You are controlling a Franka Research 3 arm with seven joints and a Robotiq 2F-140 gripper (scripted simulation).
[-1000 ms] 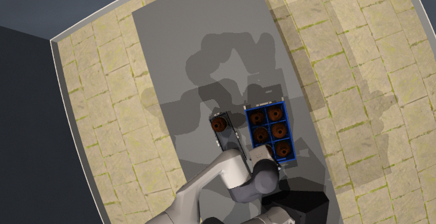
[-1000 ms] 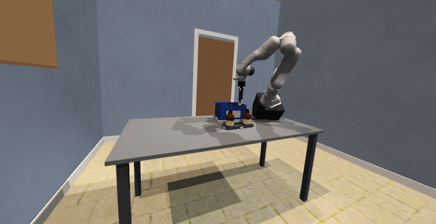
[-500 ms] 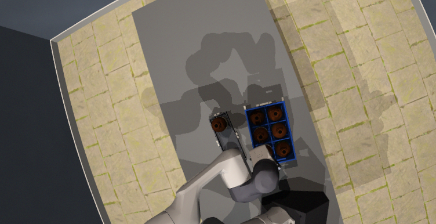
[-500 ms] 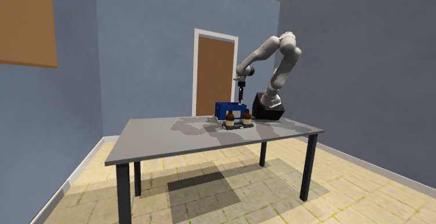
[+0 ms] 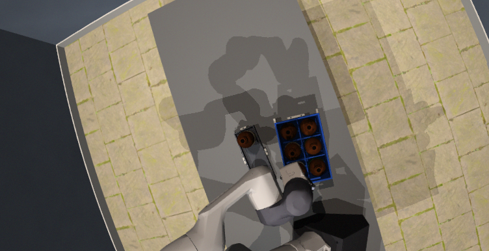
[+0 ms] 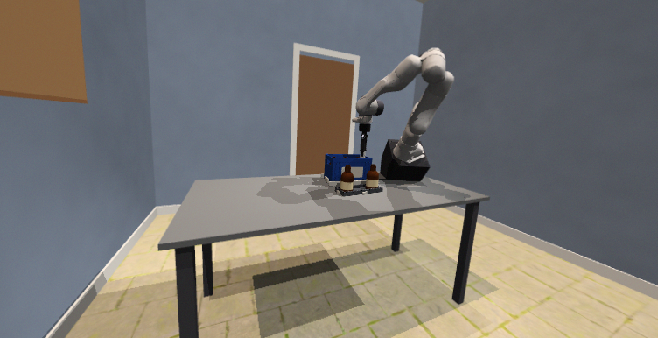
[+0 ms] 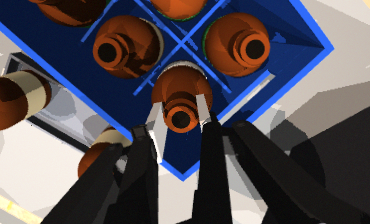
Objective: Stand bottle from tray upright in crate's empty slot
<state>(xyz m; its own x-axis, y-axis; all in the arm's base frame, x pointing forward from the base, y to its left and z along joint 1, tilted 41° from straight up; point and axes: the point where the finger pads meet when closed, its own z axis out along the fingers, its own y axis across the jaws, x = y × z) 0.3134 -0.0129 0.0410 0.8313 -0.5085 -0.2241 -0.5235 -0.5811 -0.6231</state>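
The blue crate [image 5: 303,146] stands on the grey table and shows five brown bottles in its cells from above. My gripper [image 7: 181,111] is shut on the neck of a brown bottle [image 7: 181,95], which hangs upright in the crate's corner cell nearest the robot base. I cannot tell whether this bottle rests on the crate floor. In the side view the gripper [image 6: 364,144] points straight down over the crate [image 6: 347,164]. The dark tray [image 5: 252,147] lies just left of the crate. It holds two upright bottles [image 6: 346,179] [image 6: 372,176].
The robot's black base [image 6: 404,165] stands on the table right behind the crate. In the overhead view the arm's wrist [image 5: 294,187] covers the near end of the crate and of the tray. The other crate bottles [image 7: 239,45] stand close around the held one.
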